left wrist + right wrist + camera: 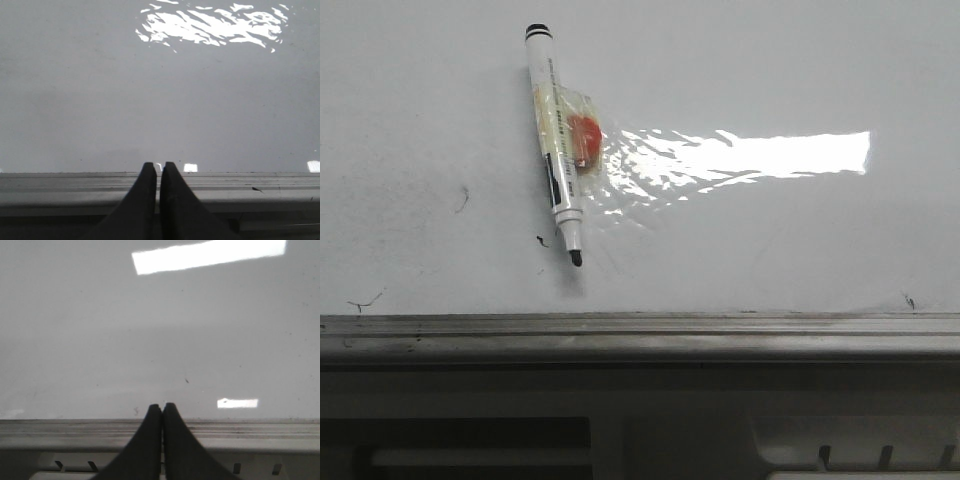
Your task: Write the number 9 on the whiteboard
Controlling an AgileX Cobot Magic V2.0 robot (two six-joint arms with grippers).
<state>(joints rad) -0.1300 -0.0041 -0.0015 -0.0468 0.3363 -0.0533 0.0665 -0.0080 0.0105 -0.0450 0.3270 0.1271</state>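
your whiteboard (770, 90) fills the front view, glossy, with a bright glare bar toward 3 o'clock of centre. a black-capped marker (554, 155) lies flat on it at about 10 o'clock from frame centre, cap end toward 12, bare black tip (576, 259) toward 6, body slightly slanted. crumpled clear tape (620, 165) w/ a red-orange bit (584, 135) sits against the marker's 3 o'clock side, touching it. small black scuffs (462, 198) show at 9 o'clock of the marker, plus more near the grey metal ledge (640, 335) along the board's lower edge. no drawn 9 is visible on the board in any view; only scuffs.

left gripper (160, 167): fingers pressed nearly together, thin slit between, nothing held, tips over the ledge at the board's edge. right gripper (162, 407): fingers closed tip to tip, nothing between them, same spot over the ledge. neither gripper touches the marker; it's well apart from both.
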